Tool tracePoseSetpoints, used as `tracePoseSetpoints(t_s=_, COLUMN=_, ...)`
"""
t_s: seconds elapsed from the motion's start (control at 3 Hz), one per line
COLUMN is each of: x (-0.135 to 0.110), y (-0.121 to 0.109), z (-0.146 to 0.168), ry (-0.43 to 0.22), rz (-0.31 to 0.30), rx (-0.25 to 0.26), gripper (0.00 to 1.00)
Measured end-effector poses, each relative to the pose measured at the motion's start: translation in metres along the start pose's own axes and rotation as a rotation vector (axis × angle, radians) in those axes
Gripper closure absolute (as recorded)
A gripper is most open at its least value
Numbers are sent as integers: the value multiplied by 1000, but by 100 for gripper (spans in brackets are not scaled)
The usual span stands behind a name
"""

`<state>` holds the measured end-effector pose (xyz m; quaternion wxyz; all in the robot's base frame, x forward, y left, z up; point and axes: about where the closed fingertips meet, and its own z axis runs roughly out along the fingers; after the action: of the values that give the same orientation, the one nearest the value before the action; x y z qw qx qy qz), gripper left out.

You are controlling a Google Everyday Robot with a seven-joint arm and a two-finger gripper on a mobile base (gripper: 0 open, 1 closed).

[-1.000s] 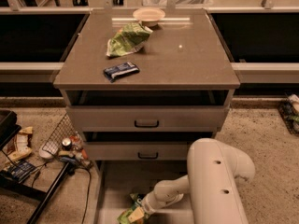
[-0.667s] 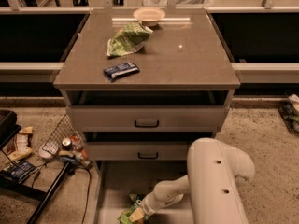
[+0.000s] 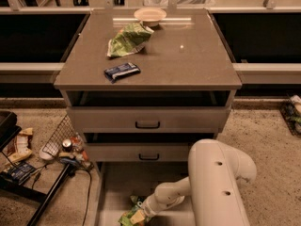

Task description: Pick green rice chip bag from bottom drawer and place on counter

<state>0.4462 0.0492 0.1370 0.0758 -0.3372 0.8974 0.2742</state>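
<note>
Low at six o'clock, the gripper (image 3: 143, 211) sat inside the bottom drawer (image 3: 113, 187), against the green rice chip bag (image 3: 129, 217) on its floor. I could not tell whether it gripped the bag. The bench (image 3: 188, 65) stood toward twelve o'clock.

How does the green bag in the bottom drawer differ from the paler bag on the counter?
The green rice chip bag lies in the bottom drawer, the hand at it; the paler bag lies untouched on the counter. The first is brighter; the second green and white. Both are snack bags.
</note>
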Motion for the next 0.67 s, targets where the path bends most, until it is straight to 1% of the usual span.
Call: tracePoseSetpoints(t_s=0.67, x=0, y=0, z=0, ry=0, rz=0, rx=0, gripper=100)
